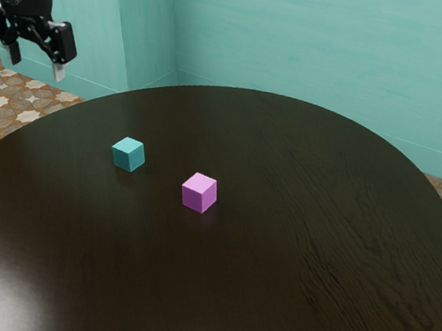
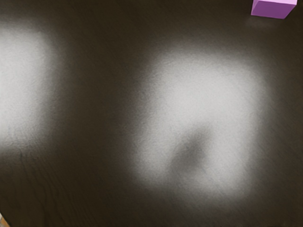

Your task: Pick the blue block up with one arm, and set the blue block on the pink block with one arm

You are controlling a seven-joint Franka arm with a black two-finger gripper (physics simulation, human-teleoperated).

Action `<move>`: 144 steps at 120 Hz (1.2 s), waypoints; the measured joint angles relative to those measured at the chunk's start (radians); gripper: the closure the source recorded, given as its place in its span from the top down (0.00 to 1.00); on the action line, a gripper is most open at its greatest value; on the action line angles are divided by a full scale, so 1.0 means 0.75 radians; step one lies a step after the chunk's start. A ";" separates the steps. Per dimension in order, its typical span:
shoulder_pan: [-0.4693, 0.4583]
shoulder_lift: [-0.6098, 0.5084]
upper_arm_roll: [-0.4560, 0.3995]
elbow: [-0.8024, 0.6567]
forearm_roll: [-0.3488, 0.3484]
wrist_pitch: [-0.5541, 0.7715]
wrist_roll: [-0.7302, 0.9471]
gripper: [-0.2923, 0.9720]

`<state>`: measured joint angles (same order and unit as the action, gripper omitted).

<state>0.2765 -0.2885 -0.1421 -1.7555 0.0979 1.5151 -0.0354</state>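
Exterior view: The gripper (image 1: 36, 63) hangs high at the exterior view's upper left, above the floor just off the table's edge. Its fingers stand spread apart with nothing between them, so the pincer is released. The blue block (image 1: 128, 153) sits flat on the round dark table (image 1: 291, 249), well apart from the gripper and below it. The pink block (image 1: 199, 192) rests on the same surface, near the blue block toward the exterior view's right and slightly closer to the camera; the two do not touch. A teal wall (image 1: 328, 49) stands behind the table and a patterned tile floor (image 1: 8, 98) lies around it.

Wrist view: The dark table (image 2: 85, 189) carries broad pale reflections. A part of the pink block (image 2: 272, 8) shows at the frame's corner.
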 joint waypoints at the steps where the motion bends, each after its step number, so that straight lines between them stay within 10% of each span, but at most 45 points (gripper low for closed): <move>1: 0.000 0.000 0.000 0.000 -0.001 0.000 -0.001 0.77; 40: 0.035 0.288 0.004 -0.001 0.053 0.081 -0.050 0.77; 90: 0.061 0.657 0.007 -0.077 0.064 0.642 -0.155 0.77; 144: 0.143 1.115 -0.021 0.296 0.060 0.913 -0.039 0.77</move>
<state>0.3834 0.5479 -0.1581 -1.5338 0.1430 2.1998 -0.0649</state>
